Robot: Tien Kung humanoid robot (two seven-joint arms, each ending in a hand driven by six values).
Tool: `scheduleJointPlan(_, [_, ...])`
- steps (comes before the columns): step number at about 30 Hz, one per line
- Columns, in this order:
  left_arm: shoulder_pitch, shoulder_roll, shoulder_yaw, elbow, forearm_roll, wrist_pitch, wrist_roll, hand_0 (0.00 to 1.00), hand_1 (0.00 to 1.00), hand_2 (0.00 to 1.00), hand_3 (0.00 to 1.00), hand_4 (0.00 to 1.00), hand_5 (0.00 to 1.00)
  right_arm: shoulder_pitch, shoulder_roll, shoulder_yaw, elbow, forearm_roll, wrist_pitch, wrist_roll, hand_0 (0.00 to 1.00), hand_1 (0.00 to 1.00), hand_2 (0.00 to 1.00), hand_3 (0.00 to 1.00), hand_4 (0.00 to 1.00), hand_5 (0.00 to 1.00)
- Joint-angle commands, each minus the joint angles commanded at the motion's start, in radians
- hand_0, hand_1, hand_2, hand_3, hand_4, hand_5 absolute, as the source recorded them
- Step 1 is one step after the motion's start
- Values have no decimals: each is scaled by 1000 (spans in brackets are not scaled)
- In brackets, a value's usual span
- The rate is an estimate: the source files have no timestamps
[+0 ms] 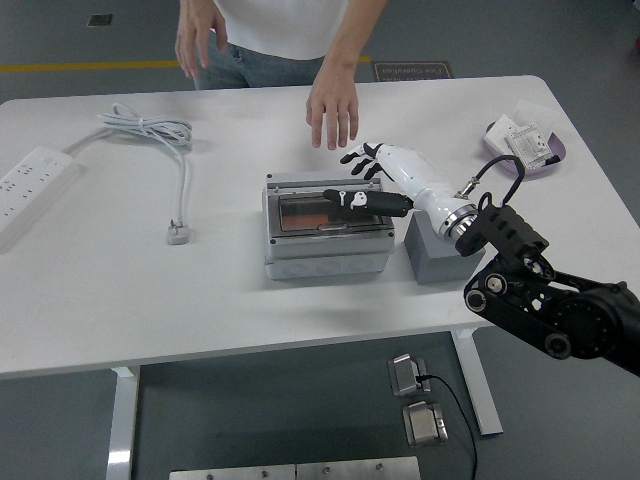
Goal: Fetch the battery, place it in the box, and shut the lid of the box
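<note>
On the white desk [100,290] sits the grey box [325,240], a rigid plastic enclosure that looks heavy enough to stay put; its smoked clear lid [320,212] lies down flat over it, stiff, slick and hinged, best pressed from above near its front edge. The orange battery [305,207] shows dimly through that lid, inside the box. The right hand [375,180] rests over the lid's right end, fingers [358,156] spread and holding nothing.

- The power strip [28,183] is cut off at the left edge of the frame.
- The person's [285,30] upper body runs past the top edge.
- Print on the packets in the purple dish [527,146], upper right, is too small to read.
</note>
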Motion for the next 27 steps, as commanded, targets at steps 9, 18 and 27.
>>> scheduleJointPlan(9, [5,-5,3,1,-6,1,-3,578,635,593,598,641,207,-161,-60,184,153,-71,25,-54,594,514,612,727,998,862])
scheduleJointPlan(18, [8,-7,12,3,-18,2,-9,578,637,592,597,639,206,-356,-122,356,340,106,-8,69,457,506,614,727,998,867])
scheduleJointPlan(27, [13,0,29,6,-43,6,-20,578,636,593,597,638,203,-572,-148,426,420,425,18,307,426,500,616,733,998,871])
